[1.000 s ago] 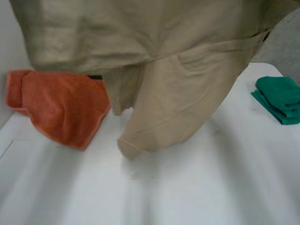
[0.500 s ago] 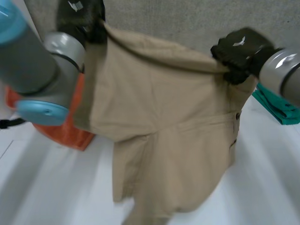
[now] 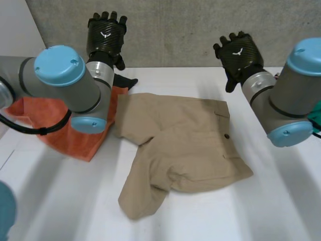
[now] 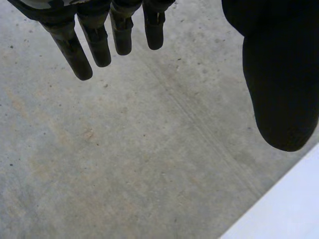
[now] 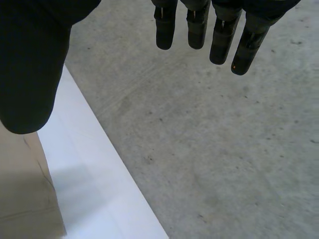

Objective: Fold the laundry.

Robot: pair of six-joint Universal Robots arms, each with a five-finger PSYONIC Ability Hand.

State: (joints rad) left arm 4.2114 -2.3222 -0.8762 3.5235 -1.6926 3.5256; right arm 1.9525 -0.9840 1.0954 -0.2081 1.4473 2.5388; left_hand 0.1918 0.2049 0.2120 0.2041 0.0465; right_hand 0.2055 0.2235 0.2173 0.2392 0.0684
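A pair of beige shorts (image 3: 180,145) lies spread on the white table (image 3: 251,211), waistband toward the right, one leg bunched toward the front. My left hand (image 3: 105,37) is raised above the table's far edge, left of the shorts, its fingers (image 4: 75,47) straight and apart from the thumb, holding nothing. My right hand (image 3: 236,52) hangs above the far edge to the right of the waistband, fingers (image 5: 219,40) straight, nothing between them. A corner of the shorts (image 5: 25,184) lies below the right thumb.
An orange towel (image 3: 75,138) lies left of the shorts, partly under my left arm (image 3: 60,83). A green folded cloth (image 3: 316,113) peeks from behind my right arm (image 3: 291,95). A grey concrete wall (image 3: 175,30) stands behind the table.
Both hands let go of the shorts, which dropped from hanging in the air to lying flat on the table. The hands opened and moved down and across to the far edge.
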